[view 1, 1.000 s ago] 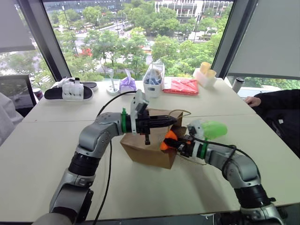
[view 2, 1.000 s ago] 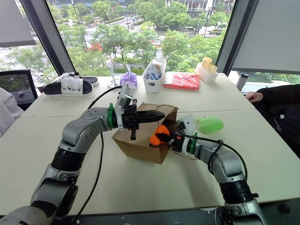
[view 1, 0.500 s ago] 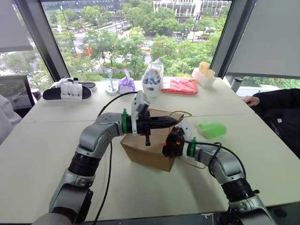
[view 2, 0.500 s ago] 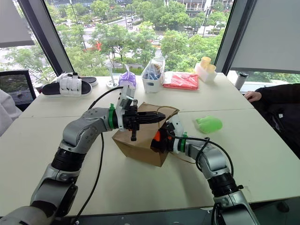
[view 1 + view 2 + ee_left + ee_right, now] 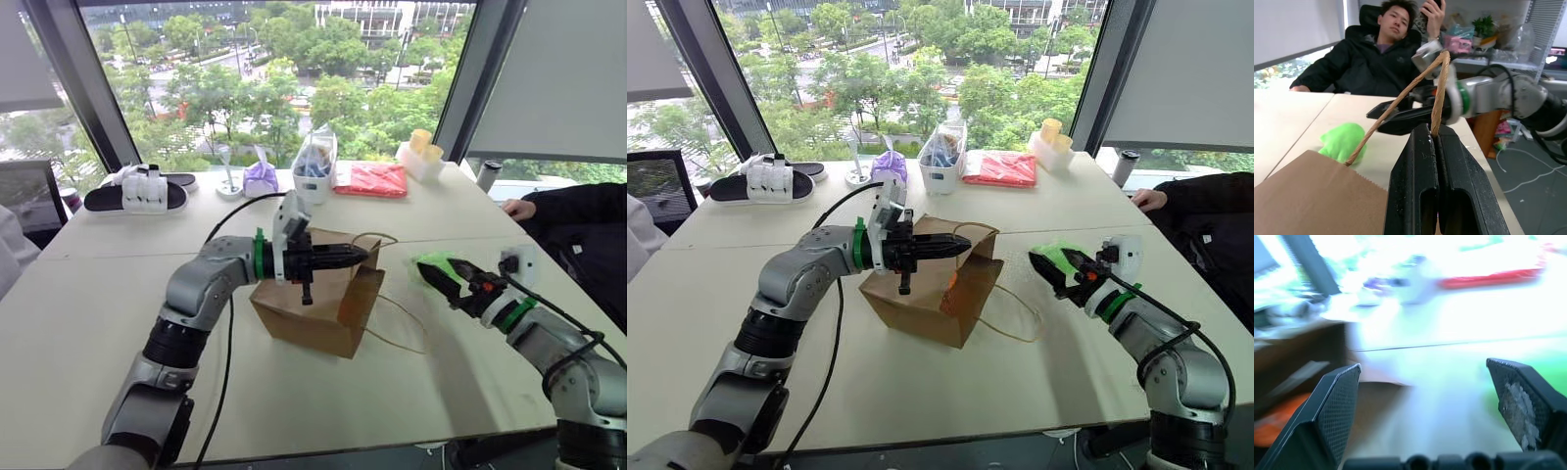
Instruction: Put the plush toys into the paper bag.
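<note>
At the centre left of the left eye view, the left gripper (image 5: pixel 355 257) was seen clenched on the twisted handle (image 5: pixel 1437 88) of the paper bag (image 5: pixel 312 315), and the bag's mouth was held up and open by that grip. The paper bag was shown resting on the table (image 5: pixel 78 323) at the centre of the frame. In the right eye view, an orange patch (image 5: pixel 951 284) was visible at the bag's open side; it was judged to be the orange plush toy lying inside, so 1 of the 2 toys was taken as placed. At the right of the frame, the right gripper (image 5: pixel 453 278) was shown with its fingers spread and nothing between them, just in front of the green plush toy (image 5: pixel 432 264), which lay on the table to the right of the bag. Whether the fingertips touched the toy could not be told. The step in hand was judged to be the reach for the 2nd toy. The next move was judged to call for the spread fingers to be set around the green plush toy and closed, after which the toy would be carried left to the held-open mouth.
</note>
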